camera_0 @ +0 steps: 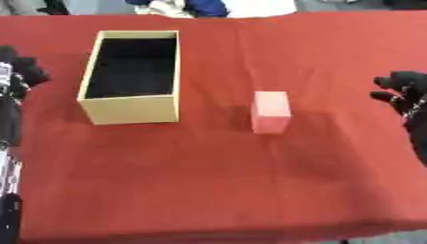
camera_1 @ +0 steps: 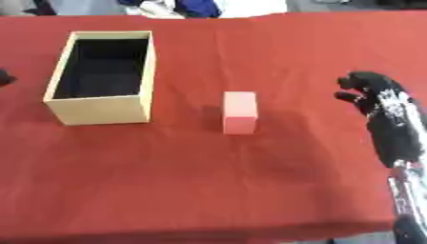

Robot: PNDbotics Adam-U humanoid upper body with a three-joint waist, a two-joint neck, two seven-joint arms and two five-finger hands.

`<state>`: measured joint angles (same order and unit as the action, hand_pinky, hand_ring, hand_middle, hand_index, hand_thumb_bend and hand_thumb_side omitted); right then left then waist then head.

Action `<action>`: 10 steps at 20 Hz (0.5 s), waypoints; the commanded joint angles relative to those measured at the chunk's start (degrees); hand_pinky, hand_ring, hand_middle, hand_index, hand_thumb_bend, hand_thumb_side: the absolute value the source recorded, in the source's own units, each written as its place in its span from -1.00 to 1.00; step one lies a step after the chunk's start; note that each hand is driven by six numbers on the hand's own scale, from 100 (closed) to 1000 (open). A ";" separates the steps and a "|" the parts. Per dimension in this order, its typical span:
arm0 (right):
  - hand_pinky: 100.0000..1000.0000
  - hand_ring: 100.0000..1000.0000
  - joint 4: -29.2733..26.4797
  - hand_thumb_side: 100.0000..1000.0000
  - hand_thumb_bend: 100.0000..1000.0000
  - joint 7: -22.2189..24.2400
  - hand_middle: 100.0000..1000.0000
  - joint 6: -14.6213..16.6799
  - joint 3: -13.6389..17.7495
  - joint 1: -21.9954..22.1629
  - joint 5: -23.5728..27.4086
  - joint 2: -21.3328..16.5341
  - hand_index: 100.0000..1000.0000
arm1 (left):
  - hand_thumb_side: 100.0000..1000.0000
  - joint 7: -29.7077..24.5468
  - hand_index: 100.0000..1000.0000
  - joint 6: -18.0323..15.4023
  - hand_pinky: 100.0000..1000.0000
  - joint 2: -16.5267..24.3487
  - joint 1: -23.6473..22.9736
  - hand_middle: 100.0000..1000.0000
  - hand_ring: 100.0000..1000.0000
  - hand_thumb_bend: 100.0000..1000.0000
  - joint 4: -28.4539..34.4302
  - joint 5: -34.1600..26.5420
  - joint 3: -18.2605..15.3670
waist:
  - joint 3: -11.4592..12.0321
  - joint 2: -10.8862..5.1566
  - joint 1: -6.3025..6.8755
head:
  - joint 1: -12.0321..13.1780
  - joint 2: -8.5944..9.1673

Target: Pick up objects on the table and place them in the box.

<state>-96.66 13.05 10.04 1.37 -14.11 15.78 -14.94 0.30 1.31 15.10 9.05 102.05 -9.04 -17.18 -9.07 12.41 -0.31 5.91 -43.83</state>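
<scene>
A pink rectangular block stands at the centre of the frame on the red-covered surface, untouched by either hand. The box, tan-walled with a dark interior, sits open-topped in the upper left of the frame, near the block but apart from it; nothing can be made out inside. The right robot hand hangs at the right edge of the frame, level with the block and well apart from it, fingers loosely curled and holding nothing. The left robot hand shows at the left edge beside the box, partly cut off; its fingers cannot be judged. Cloth items lie beyond the far edge at the top.
</scene>
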 commanded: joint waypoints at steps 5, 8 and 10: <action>0.49 0.62 -0.67 0.34 -1.00 0.09 0.12 -0.01 0.29 -0.38 0.36 -0.86 0.42 | 0.38 -0.16 0.21 0.08 0.61 0.79 0.57 -0.08 0.07 -0.56 0.95 0.22 -0.25 | -0.09 -0.64 0.10 | -0.15 -0.29; 0.49 0.62 -0.67 0.34 -1.00 0.07 0.12 -0.02 0.30 -0.37 0.36 -0.85 0.42 | 0.38 -0.21 0.21 0.07 0.61 0.77 0.56 -0.08 0.07 -0.56 0.96 0.23 -0.26 | -0.11 -0.64 0.13 | -0.19 -0.29; 0.49 0.62 -0.67 0.34 -1.00 0.08 0.12 -0.03 0.30 -0.38 0.37 -0.83 0.42 | 0.38 -0.24 0.21 0.07 0.61 0.77 0.56 -0.08 0.07 -0.56 0.95 0.22 -0.27 | -0.12 -0.64 0.14 | -0.22 -0.29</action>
<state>-96.66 13.06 10.03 1.37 -14.10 15.78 -14.94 0.18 1.42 15.10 9.05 102.05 -9.03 -17.18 -9.13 12.42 -0.20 5.88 -43.83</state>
